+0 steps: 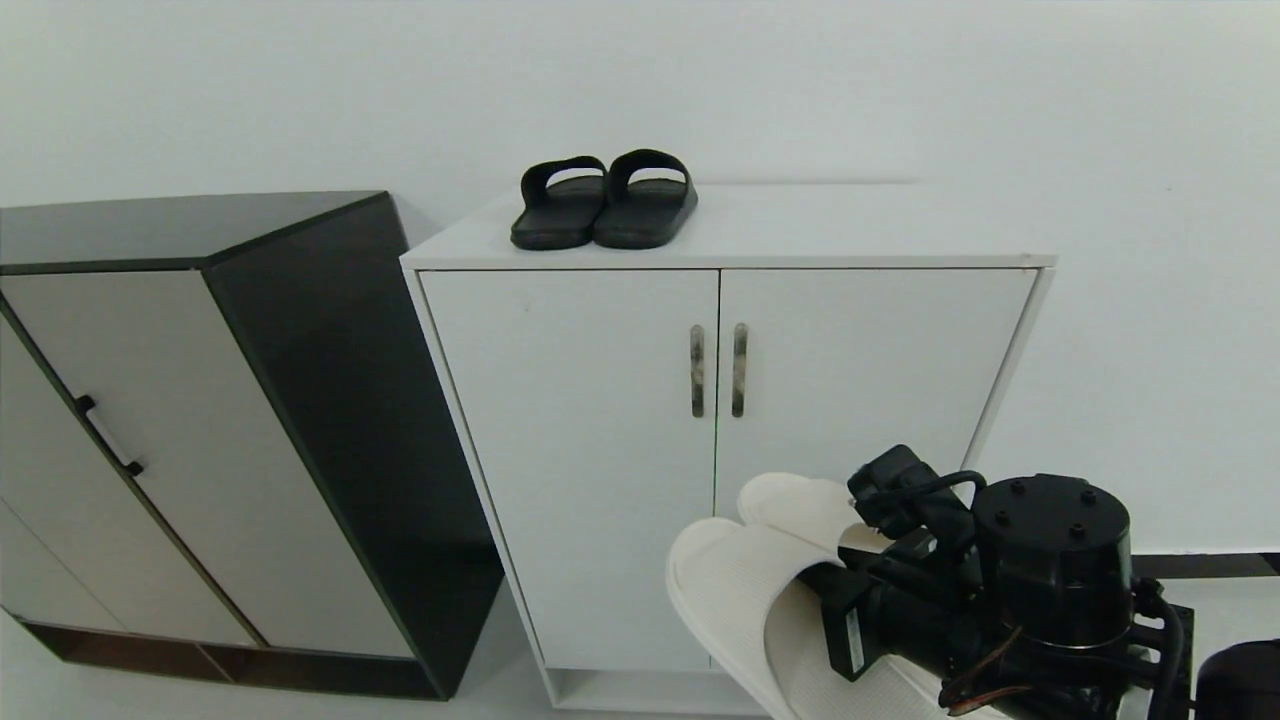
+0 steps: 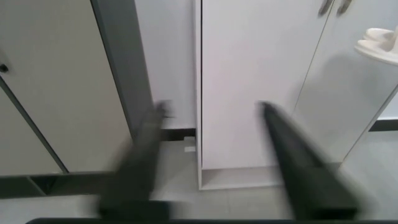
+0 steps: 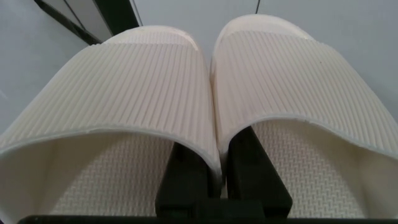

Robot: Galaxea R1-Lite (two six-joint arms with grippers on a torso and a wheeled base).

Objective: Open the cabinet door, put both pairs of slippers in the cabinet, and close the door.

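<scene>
- Right, both doors of the white cabinet [image 1: 570,450] are shut, and the right pincer [image 3: 219,177] is already loaded: it is clamped on the white slippers [image 1: 735,585], low and near, just in front of the right door [image 1: 860,360].
- Danger one: if that right door swings out, I'd expect it to knock the held pair, because the slippers hang in its path.
- Danger two: the hold looks thin. One dark finger sits inside each slipper, squeezing only the two inner walls together. The material looks soft, so a jolt could let one shoe slide free.
- Danger three: the left pincer [image 2: 212,109], spread wide with nothing in it, is down low facing the left door. The handles [image 1: 697,370] sit much higher, so a hurried reach could scrape the door face or miss the handle.
- Black slippers [image 1: 603,200] sit side by side on the cabinet top, towards its left; that pair is not yet handled.
- View check: the right wrist view lays bare the pinch on the inner walls, which the arm's bulk covers in the head view.
- Left wrist view gives the left pincer's gap and the cabinet's foot beside the dark cabinet [image 1: 330,400]; the head view alone gives the cabinet top.
</scene>
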